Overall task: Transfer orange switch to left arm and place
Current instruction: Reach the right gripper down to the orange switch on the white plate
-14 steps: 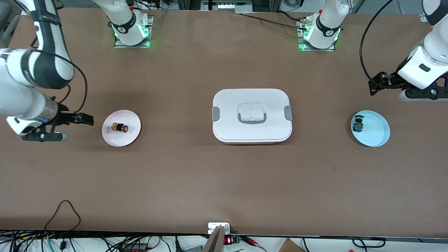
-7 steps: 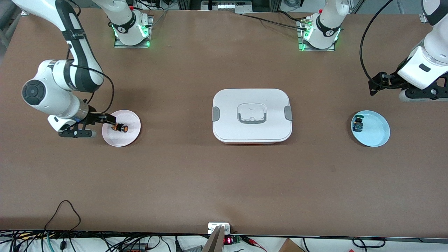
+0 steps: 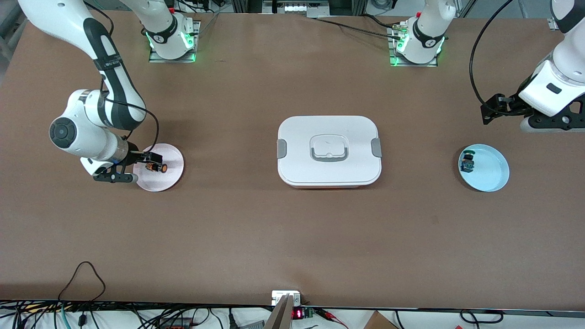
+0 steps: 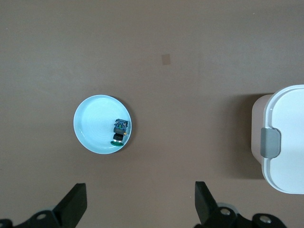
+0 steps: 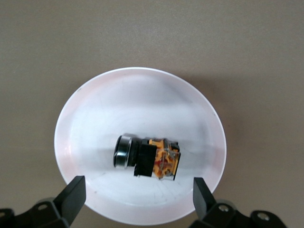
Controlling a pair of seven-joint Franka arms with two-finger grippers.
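Your right pincer [image 5: 135, 197] hangs spread wide over the pink plate [image 5: 95, 109], where the orange switch [image 5: 147, 157] lies on its side; drop straight and clamp across its body. The left pincer [image 4: 137, 204], also released, waits above the bench near the blue plate [image 4: 92, 126]; carry the switch around the box [image 3: 329, 151].

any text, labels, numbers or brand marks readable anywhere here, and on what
None can be read for certain.
Right arm's dark forearm band: small white lettering, too small to read.
Round badges on the two arm bases: a mark, too small to read.
Red display at the table's near edge: lit digits, blurred.
The box, orange switch and plates: no text seen.
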